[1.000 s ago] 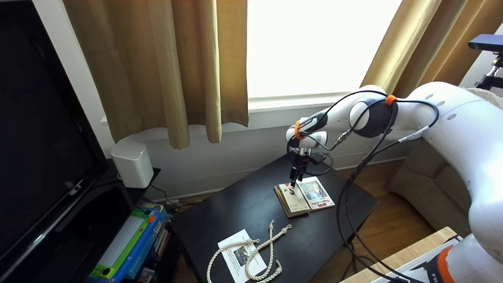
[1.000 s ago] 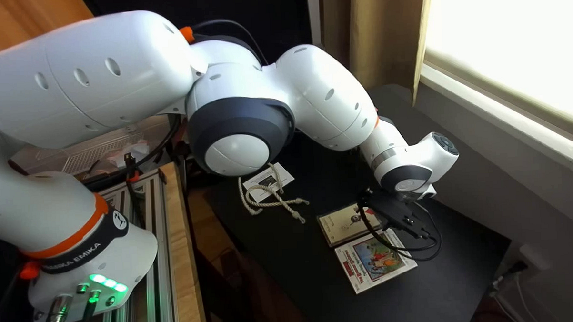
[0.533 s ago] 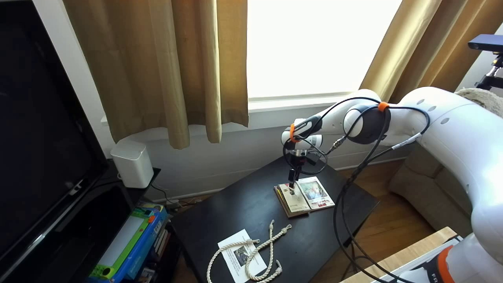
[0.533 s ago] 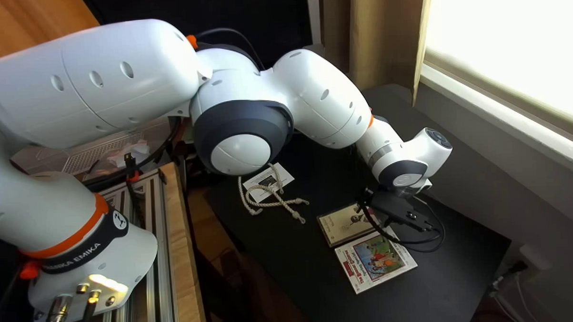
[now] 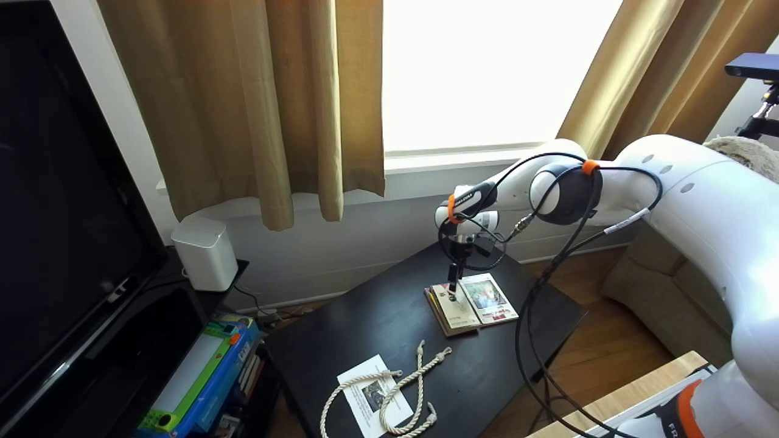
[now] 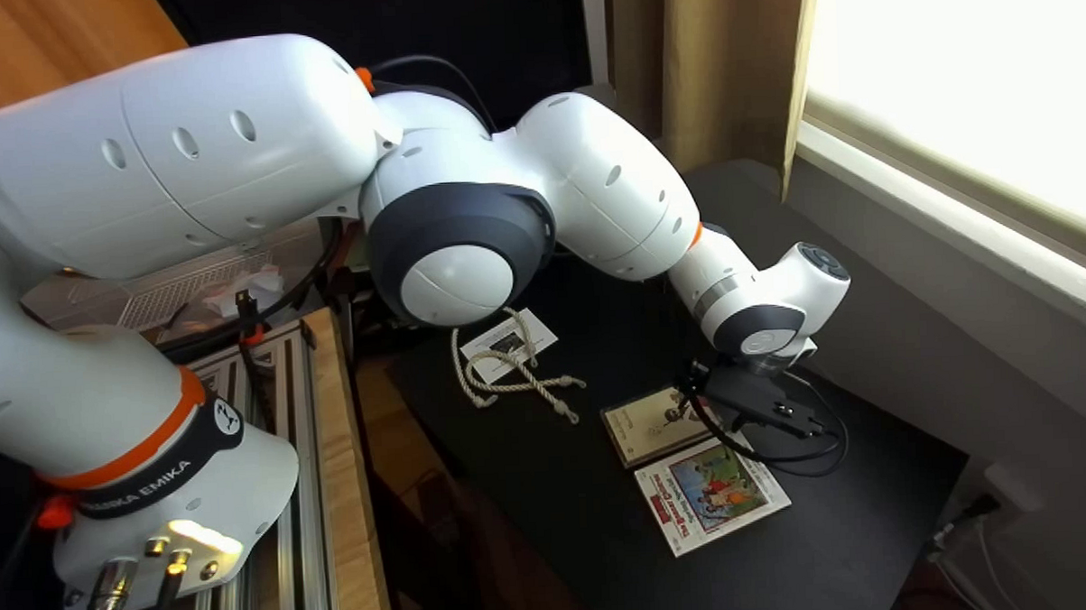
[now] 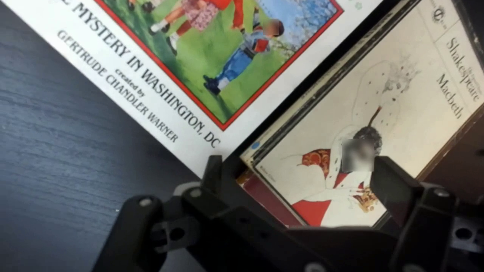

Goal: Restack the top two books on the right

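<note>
A cream book [image 7: 401, 113] with a figure drawn on its cover lies on top of a pile, in both exterior views [image 5: 457, 311] [image 6: 642, 428]. A reddish-brown book edge [image 7: 269, 199] shows under it in the wrist view. Beside it lies a white-bordered picture book [image 7: 242, 109], also in both exterior views [image 5: 489, 299] [image 6: 712, 496]. My gripper [image 7: 297, 166] is open with nothing between its fingers. In the wrist view one finger is over the cream book and the other by the picture book's corner. Contact cannot be told. The fingertips [image 5: 454, 285] are hidden in an exterior view.
The books lie on a dark table [image 5: 365, 322]. A white paper [image 5: 371, 395] with a pale rope [image 5: 420, 389] across it is on the same table. A window wall [image 5: 414, 225] stands close behind the arm. A loose black cable [image 6: 811, 465] hangs by the gripper.
The arm has come down and the gripper has shifted slightly toward the cream book, with very little motion in the last half second. The base lights went from green to yellowish. The books have not moved.
</note>
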Motion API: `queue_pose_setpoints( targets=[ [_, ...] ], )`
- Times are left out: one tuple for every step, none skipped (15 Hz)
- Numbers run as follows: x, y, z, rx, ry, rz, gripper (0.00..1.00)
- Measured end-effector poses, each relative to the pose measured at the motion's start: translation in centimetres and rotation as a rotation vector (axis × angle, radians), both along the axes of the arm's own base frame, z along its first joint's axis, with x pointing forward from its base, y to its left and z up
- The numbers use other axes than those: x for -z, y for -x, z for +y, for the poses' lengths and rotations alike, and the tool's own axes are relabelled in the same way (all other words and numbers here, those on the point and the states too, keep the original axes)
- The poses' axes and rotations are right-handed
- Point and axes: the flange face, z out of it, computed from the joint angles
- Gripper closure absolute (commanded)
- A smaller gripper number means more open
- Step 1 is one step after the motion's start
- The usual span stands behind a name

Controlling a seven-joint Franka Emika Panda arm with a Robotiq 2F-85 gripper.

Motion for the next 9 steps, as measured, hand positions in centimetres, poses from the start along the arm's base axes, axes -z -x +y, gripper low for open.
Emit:
queue_pose_setpoints(
  targets=[
    [0.1,-0.1,0.2,-0.008,0.009,-0.022,0.00],
    [0.2,-0.2,0.4,-0.019,0.021,-0.045,0.00],
    [0.4,-0.2,0.6,-0.033,0.034,-0.065,0.00],
    [0.6,-0.2,0.9,-0.049,0.048,-0.081,0.00],
    [0.8,-0.1,1.1,-0.065,0.062,-0.091,0.00],
    [1.1,0.1,1.4,-0.077,0.073,-0.097,0.00],
    [1.2,0.2,1.5,-0.087,0.084,-0.104,0.00],
    [1.3,0.3,1.7,-0.094,0.092,-0.107,0.00],
    [1.3,0.3,1.9,-0.099,0.099,-0.108,0.00]
  ],
)
